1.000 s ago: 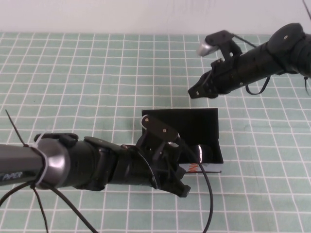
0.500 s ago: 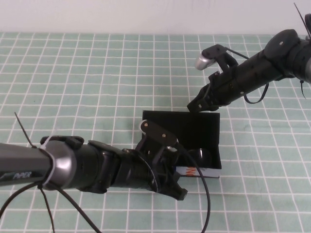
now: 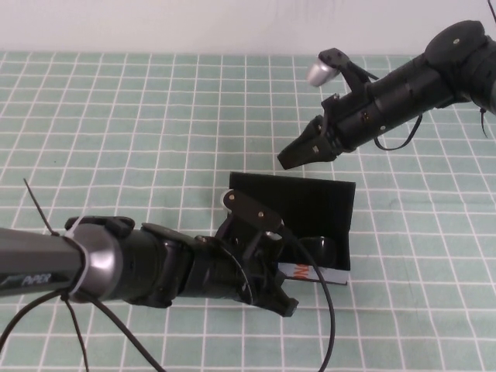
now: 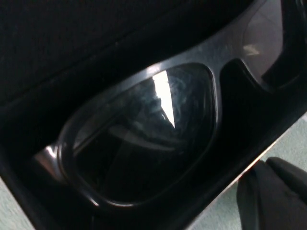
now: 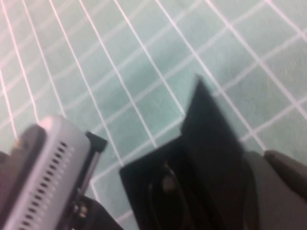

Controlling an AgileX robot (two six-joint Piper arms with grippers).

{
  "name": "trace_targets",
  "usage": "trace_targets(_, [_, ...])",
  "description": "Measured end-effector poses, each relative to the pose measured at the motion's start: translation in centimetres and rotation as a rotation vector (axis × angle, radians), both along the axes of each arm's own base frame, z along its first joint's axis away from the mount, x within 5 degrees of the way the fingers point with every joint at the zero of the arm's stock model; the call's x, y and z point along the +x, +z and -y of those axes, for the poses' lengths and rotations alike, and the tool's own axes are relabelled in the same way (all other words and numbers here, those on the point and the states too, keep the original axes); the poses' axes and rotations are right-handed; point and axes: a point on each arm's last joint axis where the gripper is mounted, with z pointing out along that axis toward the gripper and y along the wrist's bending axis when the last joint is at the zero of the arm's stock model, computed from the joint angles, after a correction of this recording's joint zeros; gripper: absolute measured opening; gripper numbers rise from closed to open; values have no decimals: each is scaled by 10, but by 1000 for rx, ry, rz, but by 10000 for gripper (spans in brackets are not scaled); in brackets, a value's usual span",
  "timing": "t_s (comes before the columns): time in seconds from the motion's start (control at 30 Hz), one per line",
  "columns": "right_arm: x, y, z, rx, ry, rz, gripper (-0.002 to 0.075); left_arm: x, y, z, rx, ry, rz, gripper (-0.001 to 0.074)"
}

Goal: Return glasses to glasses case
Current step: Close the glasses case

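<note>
So the glasses [image 4: 144, 139] are sitting inside the glasses case [image 3: 310, 203], which lies open on the green grid mat [image 3: 139, 116] near the middle of the table, flap lid laid back toward the far side. From the left wrist view you get one dark tinted lens and the black frame filling the box. The white front edge of the case has orange print on it, but it's mostly covered by the arm and I can't read a word. Only legible writing is "PIPER" on the left arm's tube. The left gripper [image 3: 283, 298] hangs at the case's near edge; can't tell how its fingers stand. The right gripper [image 3: 291, 157] hovers just beyond the lid's far edge, fingers pressed together on nothing.
</note>
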Motion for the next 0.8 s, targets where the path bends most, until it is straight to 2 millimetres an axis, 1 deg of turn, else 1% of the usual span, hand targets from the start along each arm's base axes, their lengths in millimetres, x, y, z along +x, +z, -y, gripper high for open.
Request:
trace_targets(0.13, [0, 2, -1, 9, -8, -14, -13, 4, 4, 2, -9, 6, 14, -2])
trace_targets(0.23, [1, -1, 0, -15, -14, -2, -13, 5, 6, 3, -12, 7, 19, -2])
trace_targets(0.4, [18, -3, 4, -49, -159, 110, -13, 5, 6, 3, -13, 10, 21, -2])
trace_targets(0.47, [21, -8, 5, -61, -182, 110, -13, 5, 5, 4, -12, 10, 19, -2])
trace_targets(0.63, [19, -32, 5, -122, -113, 35, -13, 5, 5, 3, -11, 11, 20, -2])
trace_targets(0.7, [15, -36, 5, -130, -69, 3, -13, 5, 5, 3, -11, 11, 20, -2])
trace_targets(0.8, [9, -36, 4, -129, -7, -37, -13, 5, 5, 3, -10, 12, 21, -2])
